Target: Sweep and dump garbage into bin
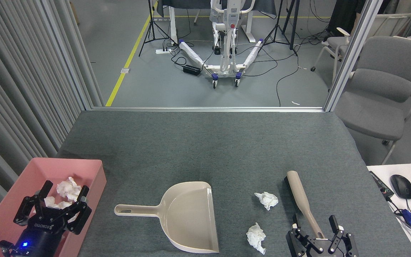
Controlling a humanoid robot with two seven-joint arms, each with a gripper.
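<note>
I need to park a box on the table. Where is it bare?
The whole far half of the grey table beyond the dustpan is bare. The near edge is crowded: pink bin, dustpan, two tissue wads, brush, both grippers.

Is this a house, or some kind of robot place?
Probably a robotics lab or test workshop, not a house. Beyond the grey table stand tripods and a wheeled lift frame among loose floor cables, with office chairs alongside.
</note>
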